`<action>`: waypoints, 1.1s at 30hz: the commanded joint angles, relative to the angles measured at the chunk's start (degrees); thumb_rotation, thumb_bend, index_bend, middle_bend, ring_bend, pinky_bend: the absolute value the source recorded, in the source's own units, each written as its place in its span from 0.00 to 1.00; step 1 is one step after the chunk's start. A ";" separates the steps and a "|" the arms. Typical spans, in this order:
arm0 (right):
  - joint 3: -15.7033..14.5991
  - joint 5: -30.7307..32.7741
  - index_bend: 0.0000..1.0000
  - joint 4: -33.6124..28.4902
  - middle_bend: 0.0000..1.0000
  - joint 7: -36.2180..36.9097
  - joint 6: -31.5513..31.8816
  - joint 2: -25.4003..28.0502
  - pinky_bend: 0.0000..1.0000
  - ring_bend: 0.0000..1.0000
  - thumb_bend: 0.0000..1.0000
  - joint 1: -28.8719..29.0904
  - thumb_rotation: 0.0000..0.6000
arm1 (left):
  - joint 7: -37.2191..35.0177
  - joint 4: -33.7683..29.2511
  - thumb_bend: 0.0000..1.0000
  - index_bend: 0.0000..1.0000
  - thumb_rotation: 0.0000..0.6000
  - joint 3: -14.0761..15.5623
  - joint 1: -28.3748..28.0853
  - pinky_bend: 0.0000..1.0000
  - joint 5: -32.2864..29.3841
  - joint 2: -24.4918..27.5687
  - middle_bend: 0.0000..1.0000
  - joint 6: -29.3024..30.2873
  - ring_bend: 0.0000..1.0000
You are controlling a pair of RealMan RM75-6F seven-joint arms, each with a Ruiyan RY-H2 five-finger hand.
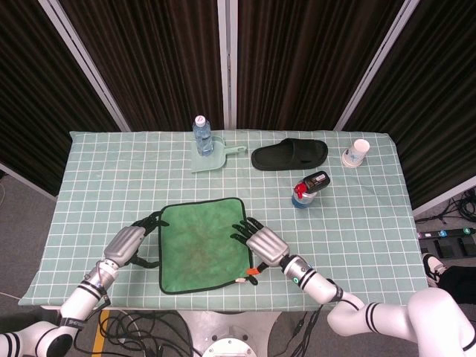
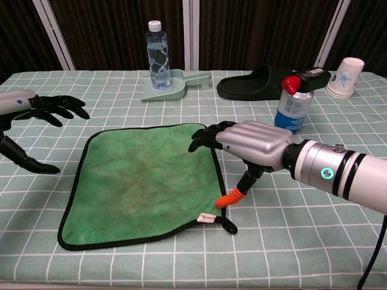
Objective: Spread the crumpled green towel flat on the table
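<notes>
The green towel (image 1: 202, 244) (image 2: 143, 180) with a black hem lies spread flat near the table's front edge. My left hand (image 1: 134, 239) (image 2: 37, 111) hovers beside its left edge, fingers apart and holding nothing. My right hand (image 1: 260, 239) (image 2: 251, 142) sits at the towel's right edge, fingers stretched over the hem, nothing in its grasp. An orange-tipped finger (image 2: 230, 197) points down next to the towel's front right corner.
At the back stand a water bottle (image 1: 201, 132) on a green dustpan (image 1: 216, 158), a black slipper (image 1: 289, 154) and a paper cup (image 1: 356, 152). A blue can with a red and black top (image 1: 306, 190) stands just beyond my right hand.
</notes>
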 commanded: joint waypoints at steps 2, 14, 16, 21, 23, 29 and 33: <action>1.31 0.74 0.15 1.81 0.04 0.17 -0.58 -1.81 0.00 0.00 0.00 0.45 0.70 | -0.04 -0.04 0.03 0.25 1.00 0.16 0.08 0.18 0.02 0.09 0.13 -0.27 0.14; 4.05 2.73 0.15 0.15 0.04 4.24 -1.92 -1.22 0.00 0.00 0.00 1.07 0.69 | -0.86 -0.50 0.03 0.25 1.00 0.18 -0.01 0.18 0.52 0.78 0.14 -1.12 0.14; 4.13 2.71 0.15 0.71 0.04 3.77 -2.14 -1.43 0.00 0.00 0.00 1.32 0.69 | -0.84 -0.43 0.03 0.25 1.00 0.20 -0.03 0.18 0.44 0.79 0.13 -1.28 0.14; 2.83 2.19 0.15 2.24 0.04 2.00 -3.25 -3.07 0.00 0.00 0.00 1.66 0.70 | -1.15 -0.32 0.03 0.26 1.00 0.11 -0.14 0.18 -0.04 0.76 0.13 -1.94 0.14; 2.06 1.63 0.15 2.45 0.04 1.59 -3.12 -3.26 0.00 0.00 0.00 1.43 0.70 | -1.19 -0.37 0.03 0.26 1.00 0.23 0.05 0.18 0.08 0.80 0.13 -1.75 0.14; -0.26 0.18 0.15 2.85 0.04 -0.48 -2.72 -2.71 0.00 0.00 0.00 0.49 0.70 | -1.71 0.02 0.03 0.25 1.00 0.35 0.15 0.18 0.43 0.76 0.14 -1.91 0.14; -0.82 -0.64 0.15 3.44 0.04 -1.22 -1.91 -2.95 0.00 0.00 0.00 0.02 0.69 | -1.64 -0.05 0.03 0.25 1.00 0.14 0.01 0.18 0.51 0.66 0.13 -1.94 0.14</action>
